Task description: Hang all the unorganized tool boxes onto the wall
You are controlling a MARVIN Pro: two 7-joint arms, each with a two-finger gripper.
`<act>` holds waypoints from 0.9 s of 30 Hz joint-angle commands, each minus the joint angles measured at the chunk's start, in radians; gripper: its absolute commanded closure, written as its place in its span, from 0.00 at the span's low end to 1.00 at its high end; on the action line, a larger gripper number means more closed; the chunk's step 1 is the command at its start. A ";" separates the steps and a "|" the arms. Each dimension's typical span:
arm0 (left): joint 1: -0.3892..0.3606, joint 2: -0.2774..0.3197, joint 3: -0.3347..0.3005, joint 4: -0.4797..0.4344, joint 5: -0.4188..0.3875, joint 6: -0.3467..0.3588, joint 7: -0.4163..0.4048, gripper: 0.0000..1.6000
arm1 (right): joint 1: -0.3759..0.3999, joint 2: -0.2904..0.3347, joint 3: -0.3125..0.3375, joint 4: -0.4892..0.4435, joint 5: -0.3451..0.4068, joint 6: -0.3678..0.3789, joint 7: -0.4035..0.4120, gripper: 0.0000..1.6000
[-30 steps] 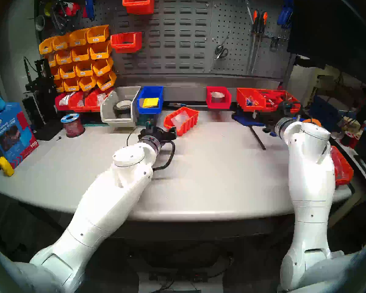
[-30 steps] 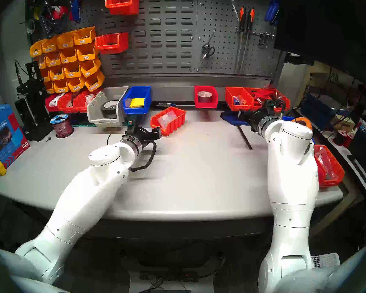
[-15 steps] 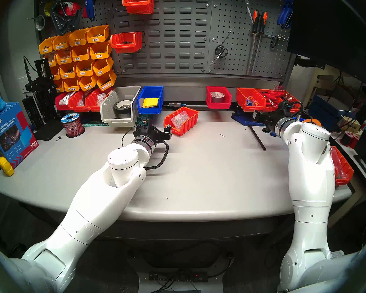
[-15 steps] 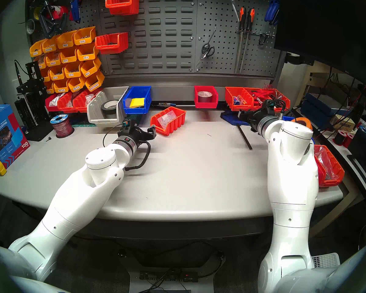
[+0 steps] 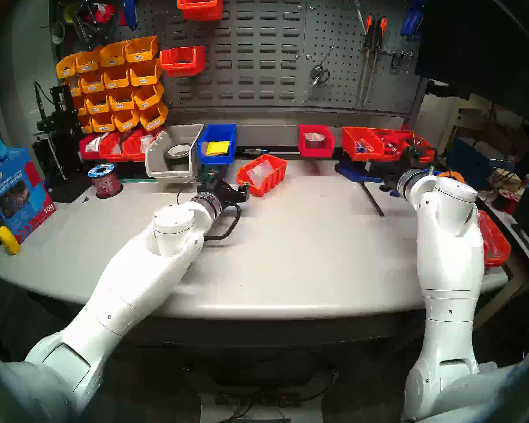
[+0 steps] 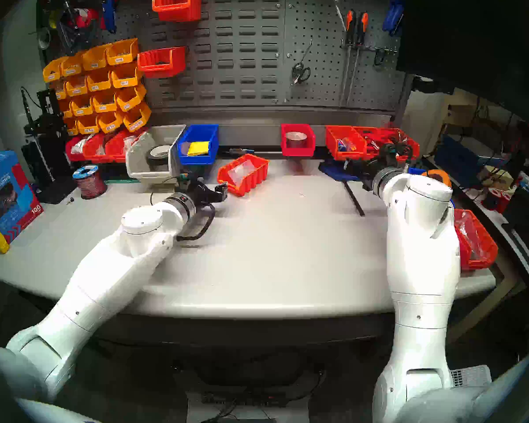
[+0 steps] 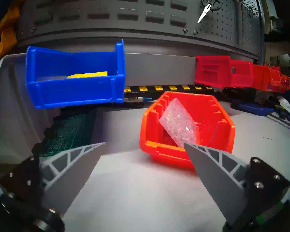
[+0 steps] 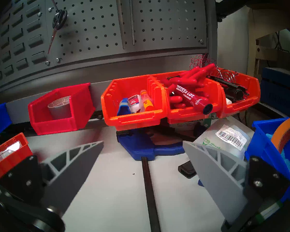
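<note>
An orange-red ribbed tool box (image 5: 261,175) (image 7: 187,126) with a clear bag lies on the table, askew. My left gripper (image 5: 242,189) (image 7: 144,143) is open and low at its near-left corner, with one fingertip (image 7: 191,147) overlapping its front rim. A pale grey tool box (image 5: 171,156) with a black tape roll stands tilted at the back left. The red tool box (image 5: 315,140) (image 8: 60,109) holding silver tape sits against the rail (image 5: 269,132) below the slotted wall (image 5: 257,47). My right gripper (image 5: 379,172) (image 8: 143,142) is open and empty over a blue clamp (image 8: 141,148).
A blue bin (image 5: 217,144) and joined orange bins (image 8: 174,99) hang on the rail. Yellow bins (image 5: 113,83) and two orange-red bins (image 5: 182,60) are on the wall. A wire spool (image 5: 104,181), a cloth box (image 5: 13,187) and an orange bin (image 5: 495,242) line the table's sides.
My left arm has drawn its elbow and wrist a little to the left, with the open gripper still beside the orange-red tool box. The right arm has not moved.
</note>
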State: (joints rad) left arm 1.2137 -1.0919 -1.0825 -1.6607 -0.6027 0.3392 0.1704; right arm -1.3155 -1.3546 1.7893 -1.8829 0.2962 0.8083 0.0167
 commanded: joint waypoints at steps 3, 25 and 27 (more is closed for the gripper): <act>-0.123 -0.029 0.014 0.074 0.027 -0.034 -0.057 0.00 | 0.014 -0.002 -0.002 -0.013 0.000 -0.003 -0.001 0.00; -0.169 -0.078 0.014 0.194 0.026 -0.083 -0.118 0.00 | 0.015 -0.006 0.000 -0.014 -0.005 -0.002 0.002 0.00; -0.170 -0.079 0.011 0.195 0.023 -0.079 -0.122 0.00 | 0.015 -0.006 0.000 -0.014 -0.006 -0.002 0.003 0.00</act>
State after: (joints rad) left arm 1.0788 -1.1586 -1.0560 -1.4571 -0.5673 0.2672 0.0595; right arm -1.3150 -1.3584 1.7913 -1.8829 0.2894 0.8084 0.0209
